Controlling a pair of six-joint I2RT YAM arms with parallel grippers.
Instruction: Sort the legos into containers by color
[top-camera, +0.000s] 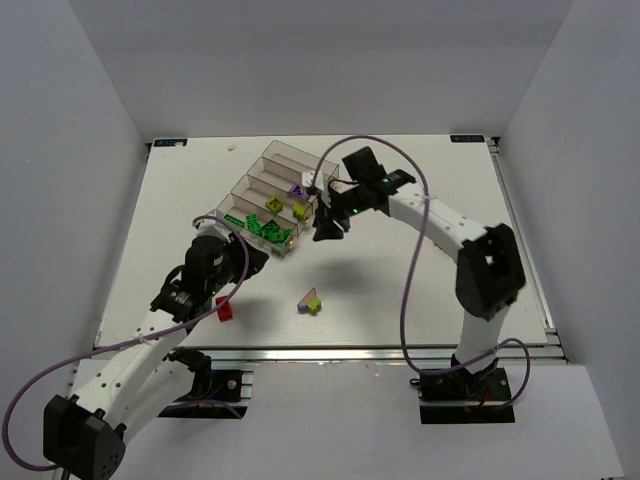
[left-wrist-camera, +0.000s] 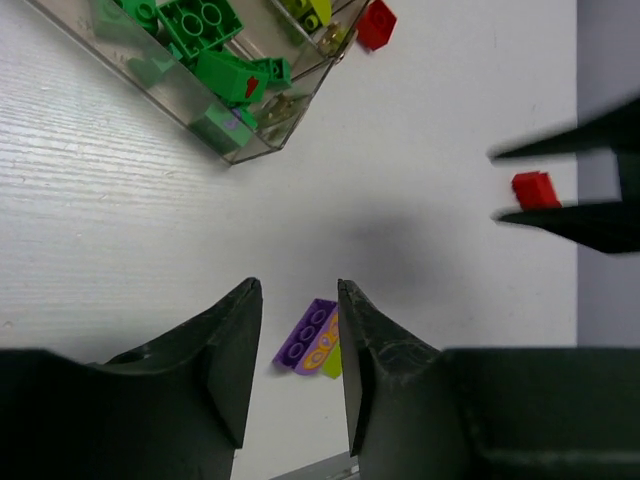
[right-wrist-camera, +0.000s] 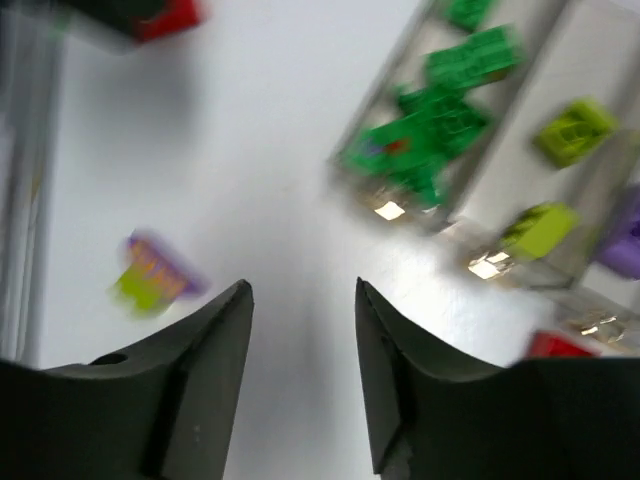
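Note:
The containers (top-camera: 262, 172) are four joined clear bins in a stepped tray at mid-table. The nearest bin holds green legos (top-camera: 262, 228); the bins behind it hold lime (top-camera: 273, 205) and purple (top-camera: 296, 190) ones. A purple and lime brick pair (top-camera: 310, 300) lies on the table, also showing in the left wrist view (left-wrist-camera: 315, 345). A red brick (top-camera: 224, 308) lies beside my left arm. Another red brick (left-wrist-camera: 375, 22) lies off the tray's end. My left gripper (left-wrist-camera: 298, 285) is open and empty above the table. My right gripper (top-camera: 328, 228) is open and empty by the tray's near corner (right-wrist-camera: 300, 285).
In the left wrist view a third red brick (left-wrist-camera: 535, 188) shows in the gap between my right gripper's blurred black fingers (left-wrist-camera: 560, 140). The right wrist view shows nothing between those jaws. White walls close in the table on three sides.

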